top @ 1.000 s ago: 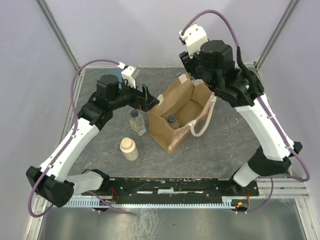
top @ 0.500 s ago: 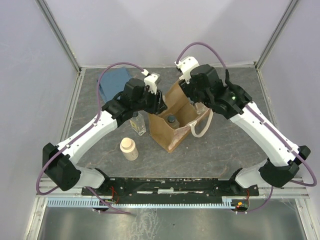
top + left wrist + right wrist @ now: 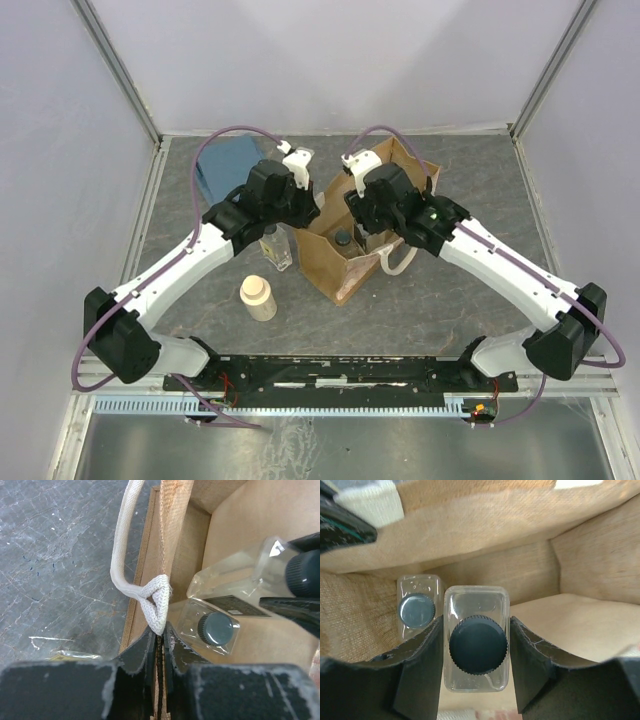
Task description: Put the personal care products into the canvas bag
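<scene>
Abt halfway: 1 clear square bottle point(image 3: 417, 610) sits in canvas bag point(image 3: 335, 272), right gripper point(image 3: 477, 647) grasps 2nd bottle point(image 3: 476, 602) inside bag, left gripper point(image 3: 159, 632) clenched on bag rim; 3rd clear bottle point(image 3: 276, 246) + cream round bottle point(image 3: 258, 297) left on table point(image 3: 420, 300).

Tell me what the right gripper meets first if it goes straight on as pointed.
Likely the floor of the canvas bag: the right gripper, shut on a clear bottle, points into it. The bottle already inside stands just left of that line; depth is unclear.
</scene>
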`<action>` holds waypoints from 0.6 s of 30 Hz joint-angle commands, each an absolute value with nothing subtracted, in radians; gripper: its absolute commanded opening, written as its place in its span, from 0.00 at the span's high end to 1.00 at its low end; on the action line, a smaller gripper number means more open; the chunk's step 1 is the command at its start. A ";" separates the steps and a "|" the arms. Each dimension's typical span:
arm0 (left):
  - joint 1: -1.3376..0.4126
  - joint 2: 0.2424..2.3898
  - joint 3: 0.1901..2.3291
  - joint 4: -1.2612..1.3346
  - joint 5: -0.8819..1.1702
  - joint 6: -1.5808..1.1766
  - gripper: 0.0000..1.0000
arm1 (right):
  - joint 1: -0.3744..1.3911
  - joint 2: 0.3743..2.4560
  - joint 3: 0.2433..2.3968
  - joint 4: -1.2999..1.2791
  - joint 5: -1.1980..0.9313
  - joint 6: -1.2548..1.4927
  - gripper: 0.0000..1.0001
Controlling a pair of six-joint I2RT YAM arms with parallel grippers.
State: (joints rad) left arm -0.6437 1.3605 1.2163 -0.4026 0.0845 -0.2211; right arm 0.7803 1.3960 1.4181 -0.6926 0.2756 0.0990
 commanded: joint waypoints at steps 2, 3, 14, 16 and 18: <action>-0.649 1.331 1.191 -0.417 0.075 -0.181 0.84 | 0.776 1.291 1.296 -0.398 0.235 0.186 1.00; -0.649 1.329 1.189 -0.417 0.076 -0.181 0.84 | 0.777 1.284 1.263 -0.368 0.229 0.198 1.00; -0.649 1.328 1.188 -0.415 0.080 -0.179 0.83 | 0.779 1.302 1.118 -0.182 0.204 0.234 1.00; -0.649 1.330 1.189 -0.417 0.081 -0.179 0.83 | 0.779 1.323 1.120 -0.172 0.193 0.238 1.00; -0.649 1.331 1.189 -0.417 0.080 -0.179 0.83 | 0.779 1.346 1.122 -0.169 0.186 0.241 1.00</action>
